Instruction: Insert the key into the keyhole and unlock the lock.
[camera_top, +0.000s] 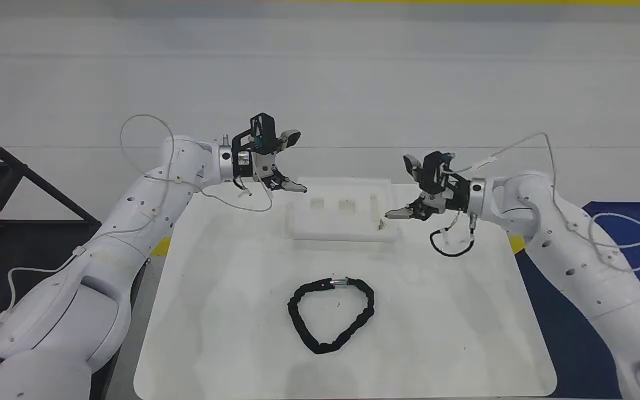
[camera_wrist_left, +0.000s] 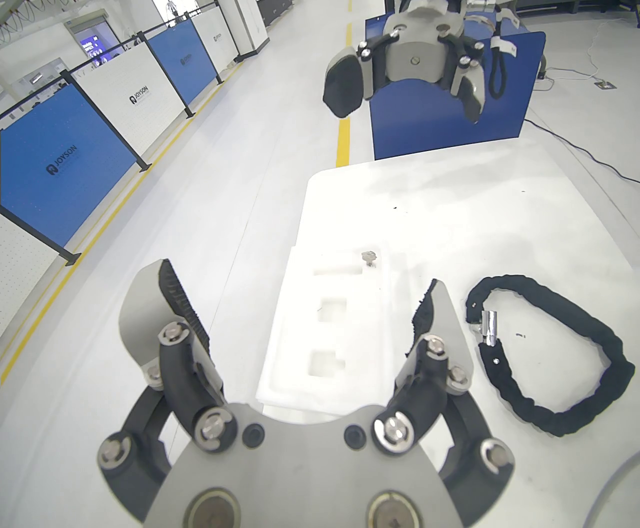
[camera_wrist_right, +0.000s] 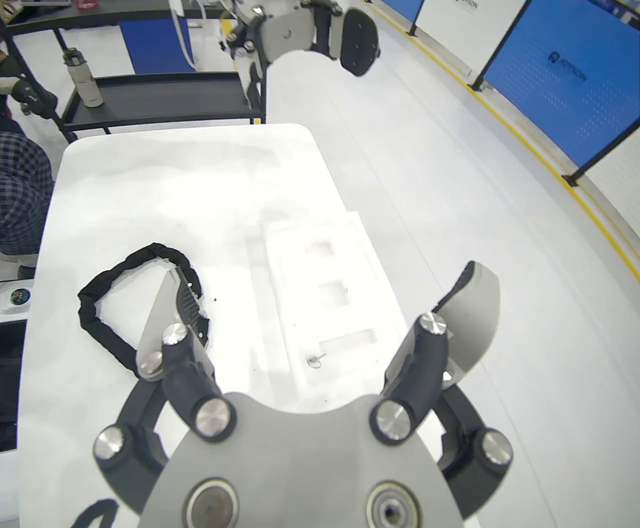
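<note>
A black fabric-covered chain lock (camera_top: 331, 313) lies looped near the middle of the white table (camera_top: 220, 300), its metal lock end (camera_wrist_left: 489, 327) at the far side of the loop. A small silver key (camera_wrist_left: 369, 256) rests on the white foam tray (camera_top: 340, 218), at the tray's end nearest my right gripper; it is also in the right wrist view, key (camera_wrist_right: 315, 360). My left gripper (camera_top: 295, 160) hangs open beyond the tray's other end, holding nothing. My right gripper (camera_top: 401, 188) is open and empty, raised just beside the key's end of the tray.
The foam tray (camera_wrist_right: 300, 300) has three rectangular recesses. A black cart (camera_wrist_right: 150, 95) with a bottle (camera_wrist_right: 82, 80) stands past one table end, and a blue box (camera_wrist_left: 450, 125) past the other. Bare table surrounds the chain (camera_wrist_right: 125, 290).
</note>
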